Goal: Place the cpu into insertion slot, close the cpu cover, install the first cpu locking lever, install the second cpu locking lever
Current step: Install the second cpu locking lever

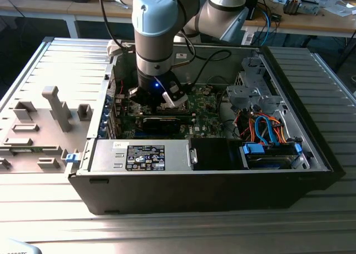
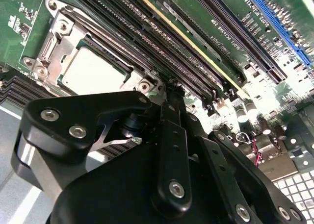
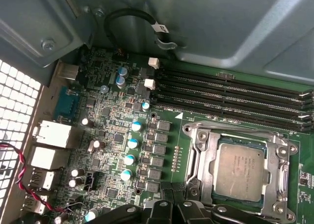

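The cpu (image 3: 240,171) lies flat in the insertion slot (image 3: 198,153) on the green board, silver face up. The cpu cover (image 3: 280,177) lies down around it as a silver frame, its window showing the chip. In the second wrist view the cpu (image 2: 93,69) and cover frame (image 2: 66,37) sit just beyond my gripper (image 2: 169,89). The gripper is shut, holds nothing, and its tip hovers by the socket corner nearest the memory slots. In the exterior view my gripper (image 1: 167,98) reaches down into the case over the board. The thin locking lever on the memory-slot side lies flat along the frame; I cannot tell how the one on the opposite side stands.
Long black memory slots (image 3: 235,94) run beside the socket. Capacitors (image 3: 131,143) and rear ports (image 3: 51,133) stand on the other side. The silver power-supply box (image 1: 146,157), a drive bay with orange and blue cables (image 1: 267,134) and the case walls (image 1: 200,195) hem the arm in.
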